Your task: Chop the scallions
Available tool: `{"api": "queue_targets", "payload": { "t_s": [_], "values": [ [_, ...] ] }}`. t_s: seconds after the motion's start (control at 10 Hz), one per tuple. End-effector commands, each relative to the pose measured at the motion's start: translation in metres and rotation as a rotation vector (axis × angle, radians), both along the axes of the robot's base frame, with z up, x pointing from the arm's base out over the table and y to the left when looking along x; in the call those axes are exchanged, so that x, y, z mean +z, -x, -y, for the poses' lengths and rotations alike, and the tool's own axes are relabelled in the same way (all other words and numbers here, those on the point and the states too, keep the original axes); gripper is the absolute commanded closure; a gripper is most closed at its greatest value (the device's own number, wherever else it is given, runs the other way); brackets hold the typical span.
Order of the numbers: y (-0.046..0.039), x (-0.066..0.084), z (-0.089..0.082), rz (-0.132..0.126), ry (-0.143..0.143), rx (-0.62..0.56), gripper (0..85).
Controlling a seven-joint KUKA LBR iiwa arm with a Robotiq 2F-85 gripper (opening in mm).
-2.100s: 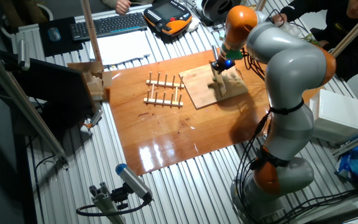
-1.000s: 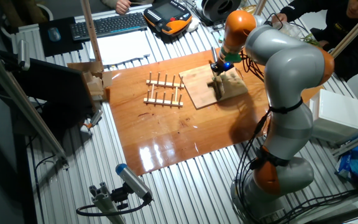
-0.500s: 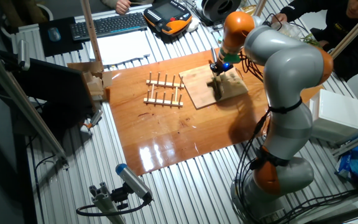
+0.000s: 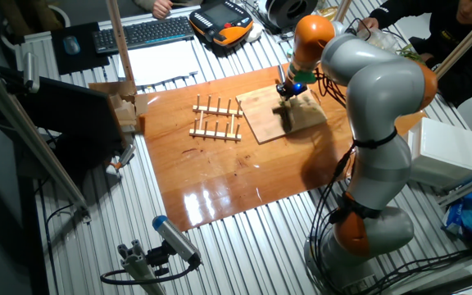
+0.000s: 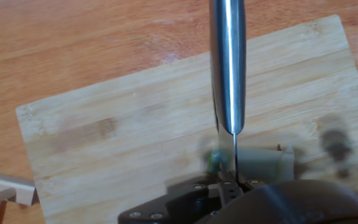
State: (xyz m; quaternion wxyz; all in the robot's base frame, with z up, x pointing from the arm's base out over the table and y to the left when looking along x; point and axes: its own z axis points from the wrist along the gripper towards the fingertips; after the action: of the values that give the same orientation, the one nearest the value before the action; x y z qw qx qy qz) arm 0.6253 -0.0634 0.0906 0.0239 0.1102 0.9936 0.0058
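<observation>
Over the wooden cutting board (image 4: 262,115), my gripper (image 4: 286,92) is shut on a knife. In the hand view the steel handle (image 5: 227,62) runs away from my gripper (image 5: 232,180), across the board (image 5: 117,124). A short pale piece of the scallions (image 5: 263,163) lies blurred on the board, right at the blade's base, with a small greenish bit (image 5: 212,160) on its left. In the fixed view a small green bit of the scallions shows just under the hand.
A wooden slatted rack (image 4: 217,119) lies left of the board, and its corner (image 5: 5,186) shows in the hand view. Wooden blocks (image 4: 125,111) stand at the table's left edge. A keyboard (image 4: 150,31), a teach pendant (image 4: 224,20) and people are behind; a white box (image 4: 449,152) is right.
The hand with the knife has moved slightly down over the board. Nothing else has moved.
</observation>
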Motion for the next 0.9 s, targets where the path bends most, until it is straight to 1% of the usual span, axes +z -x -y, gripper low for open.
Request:
{"api": "queue_targets", "payload": {
  "t_s": [0.0,0.1,0.2,0.4,0.5,0.6,0.8],
  "values": [
    [0.0034,-0.002,-0.003,0.001,-0.005,-0.004,85.0],
    [0.0067,0.0,-0.004,0.002,-0.006,-0.007,85.0],
    [0.009,0.003,-0.006,0.002,0.001,-0.012,85.0],
    [0.0134,0.003,-0.01,0.004,0.008,-0.023,85.0],
    [0.015,0.004,-0.011,0.0,0.002,-0.026,85.0],
    [0.0162,0.008,-0.011,-0.009,0.0,-0.026,85.0],
    [0.0189,0.018,-0.011,-0.028,-0.018,-0.036,85.0]
  ]
}}
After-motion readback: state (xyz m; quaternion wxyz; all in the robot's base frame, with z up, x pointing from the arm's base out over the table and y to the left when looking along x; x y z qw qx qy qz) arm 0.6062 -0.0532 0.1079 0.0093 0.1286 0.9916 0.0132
